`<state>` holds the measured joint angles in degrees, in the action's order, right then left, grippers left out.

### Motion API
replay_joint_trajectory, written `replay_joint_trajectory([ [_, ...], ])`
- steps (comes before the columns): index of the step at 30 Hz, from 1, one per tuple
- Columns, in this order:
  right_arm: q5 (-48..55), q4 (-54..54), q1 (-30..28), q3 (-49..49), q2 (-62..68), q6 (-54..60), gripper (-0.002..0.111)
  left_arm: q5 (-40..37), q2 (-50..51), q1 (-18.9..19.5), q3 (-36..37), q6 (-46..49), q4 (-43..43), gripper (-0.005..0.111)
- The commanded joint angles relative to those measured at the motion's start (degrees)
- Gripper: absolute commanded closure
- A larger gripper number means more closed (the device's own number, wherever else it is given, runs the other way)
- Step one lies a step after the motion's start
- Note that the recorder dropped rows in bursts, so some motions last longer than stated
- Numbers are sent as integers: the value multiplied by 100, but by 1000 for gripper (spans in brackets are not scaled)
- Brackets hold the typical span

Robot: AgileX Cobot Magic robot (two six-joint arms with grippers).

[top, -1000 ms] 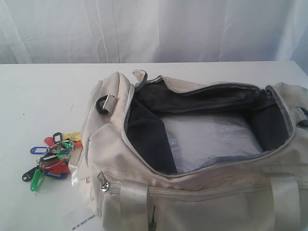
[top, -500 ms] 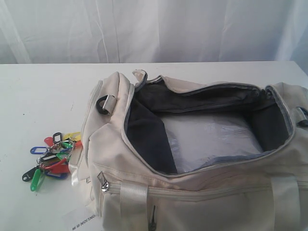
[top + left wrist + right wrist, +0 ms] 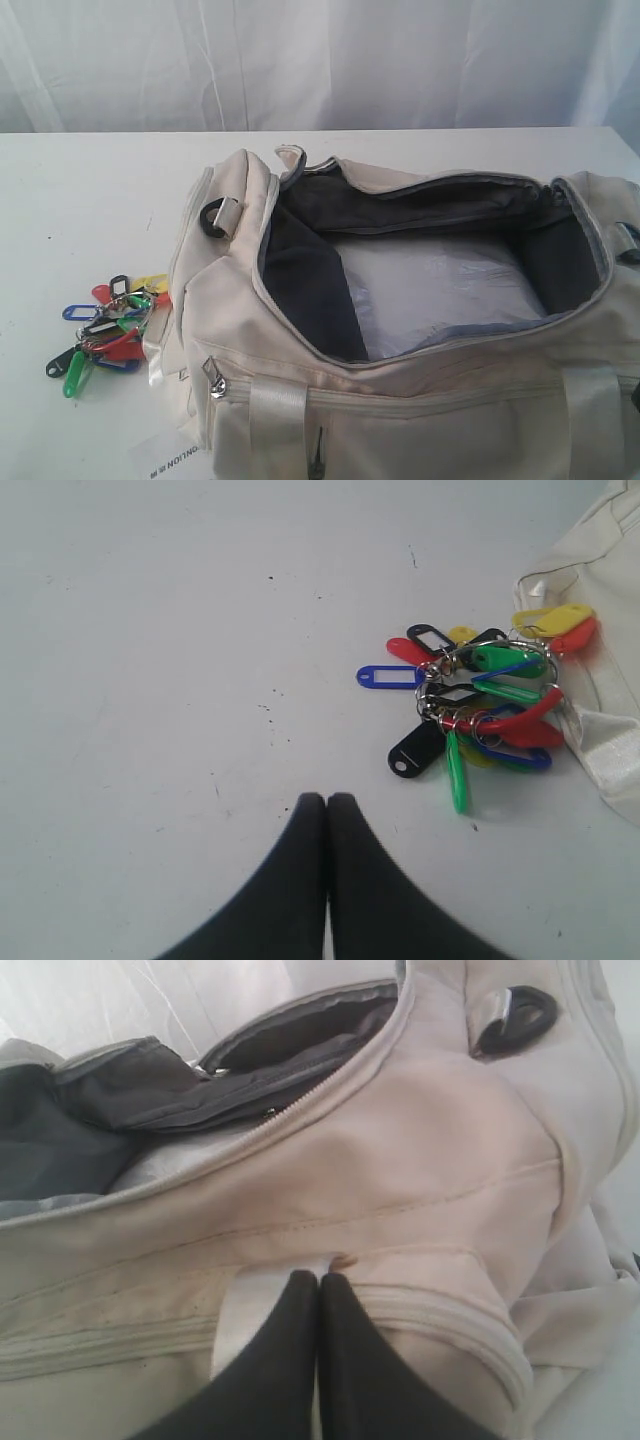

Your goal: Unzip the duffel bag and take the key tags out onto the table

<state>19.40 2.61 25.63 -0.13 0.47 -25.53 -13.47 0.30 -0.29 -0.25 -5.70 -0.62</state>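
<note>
One white table (image 3: pixel 90 190); pale curtain (image 3: pixel 300 60)

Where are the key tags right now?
In the exterior view the key tags lie on the table at the left, outside and close beside the left end of the duffel bag.

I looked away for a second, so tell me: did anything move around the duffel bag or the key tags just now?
Nothing visibly changed. The key tags lie on the table just left of the duffel bag, which gapes unzipped, exactly as before.
</note>
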Motion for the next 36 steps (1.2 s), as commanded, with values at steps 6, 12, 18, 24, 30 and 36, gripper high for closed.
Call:
replay_joint_trajectory([
  [6, -50, -64, -53, 13, -47, -21, 108, 13, -30, -28, 25, -42, -38, 107],
  [12, -49, -64, -618, 13, -47, -21, 108, 13, -30, -28, 25, -42, -38, 107],
  [18, -26, -64, -1599, 13, -47, -21, 108, 13, -30, -28, 25, -42, -38, 107],
  [24, -26, -64, -1936, 13, -47, -21, 108, 13, -30, -28, 25, -42, -38, 107],
  [30, -26, -51, -1936, 13, -47, -21, 108, 13, -30, -28, 25, -42, -38, 107],
  [36, -26, -51, -1936, 13, -47, -21, 108, 13, -30, -28, 25, -42, -38, 107],
])
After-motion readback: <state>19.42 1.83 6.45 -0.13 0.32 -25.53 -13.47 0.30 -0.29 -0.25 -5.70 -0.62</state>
